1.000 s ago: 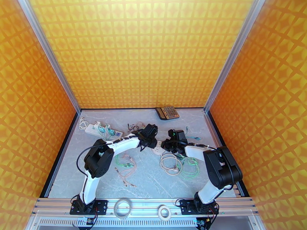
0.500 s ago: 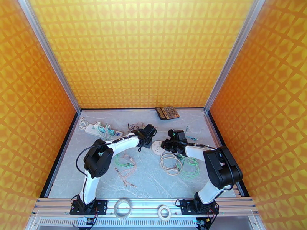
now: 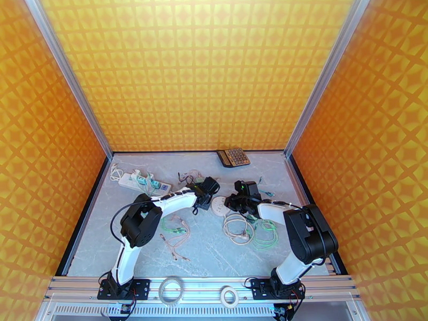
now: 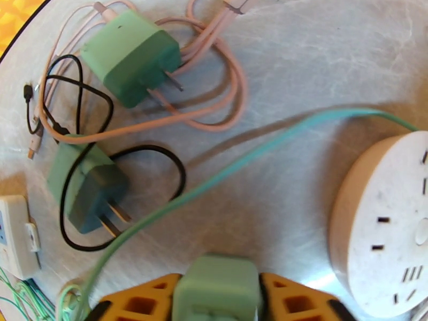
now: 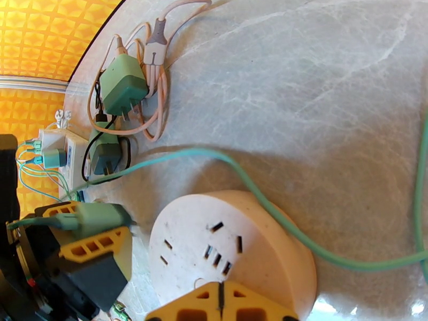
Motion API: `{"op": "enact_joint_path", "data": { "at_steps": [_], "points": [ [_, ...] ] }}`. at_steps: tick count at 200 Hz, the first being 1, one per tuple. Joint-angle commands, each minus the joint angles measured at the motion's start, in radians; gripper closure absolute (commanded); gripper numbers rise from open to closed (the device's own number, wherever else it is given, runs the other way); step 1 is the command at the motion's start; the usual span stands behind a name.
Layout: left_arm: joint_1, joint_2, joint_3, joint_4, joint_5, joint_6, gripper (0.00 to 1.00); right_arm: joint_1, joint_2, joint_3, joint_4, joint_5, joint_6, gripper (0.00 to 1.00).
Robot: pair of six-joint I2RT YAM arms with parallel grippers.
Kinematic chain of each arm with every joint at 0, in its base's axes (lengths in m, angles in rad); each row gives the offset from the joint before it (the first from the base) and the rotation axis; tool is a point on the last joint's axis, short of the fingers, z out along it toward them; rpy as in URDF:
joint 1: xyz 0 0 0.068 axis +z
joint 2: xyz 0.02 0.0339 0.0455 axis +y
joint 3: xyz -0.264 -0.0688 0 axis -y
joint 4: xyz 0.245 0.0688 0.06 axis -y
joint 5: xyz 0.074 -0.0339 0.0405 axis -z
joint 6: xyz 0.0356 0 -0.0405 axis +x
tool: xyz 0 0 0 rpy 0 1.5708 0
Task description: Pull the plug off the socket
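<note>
The pale green plug [image 4: 216, 290] is clamped between my left gripper's [image 4: 216, 308] yellow fingers, clear of the round white socket [image 4: 385, 226] to its right. The right wrist view shows the same plug [image 5: 99, 218] in the left gripper [image 5: 91, 231], a prong pointing at the socket [image 5: 224, 252] across a small gap. The plug's teal cable [image 5: 257, 193] curves over the table behind the socket. My right gripper [image 5: 219, 303] is shut, its fingertips together against the socket's near rim. From above, the socket [image 3: 218, 205] lies between the left gripper [image 3: 205, 195] and the right gripper [image 3: 229, 201].
Two more green chargers [image 4: 131, 57] [image 4: 85, 185] lie tangled in pink and black cables behind the left gripper. A white power strip [image 3: 143, 182] sits at the back left, a calculator [image 3: 233, 157] at the back wall. Cable coils [image 3: 238, 228] lie in front of the socket.
My left gripper has drawn back to the left with the plug, leaving the socket's top uncovered. The right gripper has stayed at the socket.
</note>
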Motion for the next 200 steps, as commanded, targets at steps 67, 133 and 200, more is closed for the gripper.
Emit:
{"op": "enact_joint_path", "data": {
  "at_steps": [67,133,200],
  "points": [
    [-0.008,-0.148,-0.042,0.049,0.157,-0.066,0.12,-0.007,-0.040,-0.019,-0.148,0.079,-0.036,0.94],
    [-0.001,-0.294,-0.145,0.098,0.188,-0.070,0.01,0.002,-0.171,-0.011,-0.167,0.070,-0.042,0.80],
    [0.003,-0.237,-0.163,0.125,0.231,-0.046,0.04,0.018,-0.195,-0.031,-0.188,0.087,-0.037,0.77]
  ]
}}
